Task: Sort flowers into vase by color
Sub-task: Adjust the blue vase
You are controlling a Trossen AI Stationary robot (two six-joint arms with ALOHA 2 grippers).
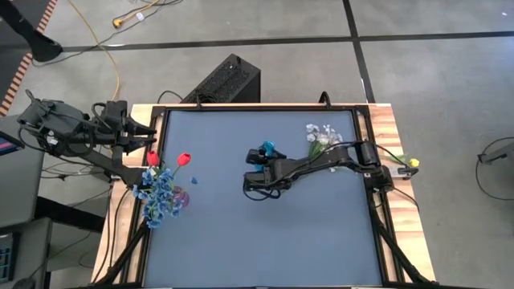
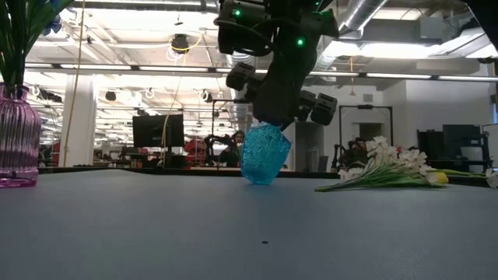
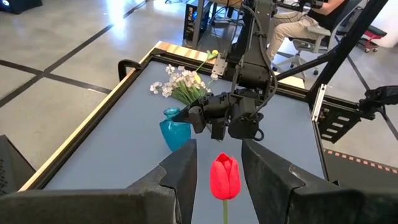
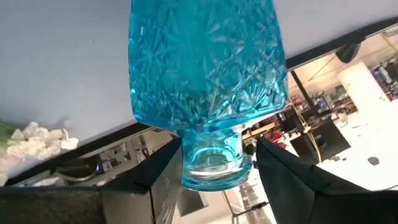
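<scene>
A blue cut-glass vase (image 2: 264, 155) stands tilted near the table's middle, its foot on the top. My right gripper (image 4: 214, 171) is open around its neck, coming from the right. My left gripper (image 3: 219, 163) hangs open, high over the left edge. A red tulip head (image 3: 224, 177) shows in its gap and touches neither finger; the stem runs out of view. Two red tulip heads (image 1: 152, 158) (image 1: 183, 159) show beside blue sprays (image 1: 161, 201) in a purple vase (image 2: 15, 136). White sprays (image 1: 321, 138) lie far right, and a yellow tulip (image 1: 414, 163) lies on the right rim. My right gripper has the blue vase's neck (image 4: 214, 155) between its two fingers, slanting down from the table's right side. One finger (image 4: 165, 171) lies against the neck, while a narrow slit shows between the neck and the other finger (image 4: 273, 168). The vase leans, foot on the table (image 2: 261, 180).
A small blue petal (image 1: 193, 180) lies on the table near the purple vase. The wooden frame (image 1: 385, 128) rims the blue top. Cables and a black box (image 1: 229, 80) lie on the floor beyond the far edge. People sit at desks in the room behind.
</scene>
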